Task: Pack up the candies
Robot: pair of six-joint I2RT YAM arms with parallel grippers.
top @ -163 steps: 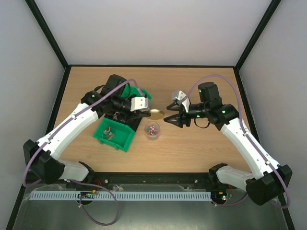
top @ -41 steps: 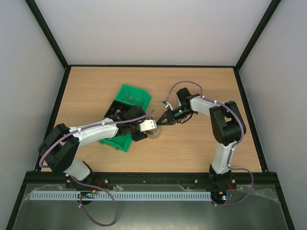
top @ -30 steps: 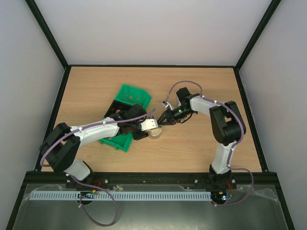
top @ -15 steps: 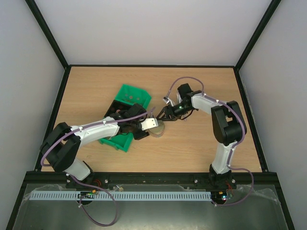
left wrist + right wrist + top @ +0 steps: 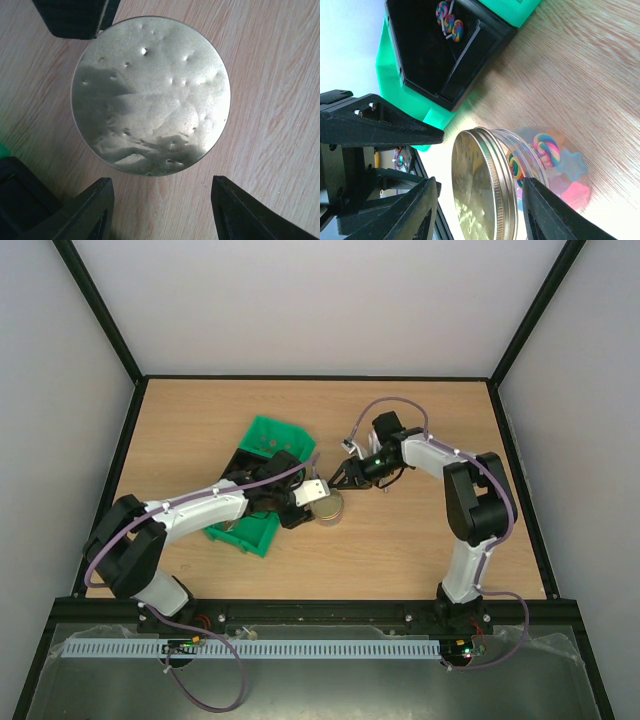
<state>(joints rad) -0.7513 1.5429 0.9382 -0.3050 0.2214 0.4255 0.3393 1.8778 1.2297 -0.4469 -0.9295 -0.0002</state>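
Showing through the lidded clear jar, rainbow-swirl and pastel star candies; left claw and right claw half-open, empty.

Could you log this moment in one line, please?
stage: lid on jar; left jaws: open; right jaws: open; candies: in jar

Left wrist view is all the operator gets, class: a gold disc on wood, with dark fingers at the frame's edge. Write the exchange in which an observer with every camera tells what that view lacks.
Operator: What is this gold disc?
Observer: A lid on a clear jar. The right wrist view shows candies inside it.
Operator: Are there any candies outside the jar?
Observer: Yes, a few swirled candies lie in the black bin beside the jar.
Operator: And the dark shape at my top edge?
Observer: Probably the right gripper. It reaches the jar from the opposite side.
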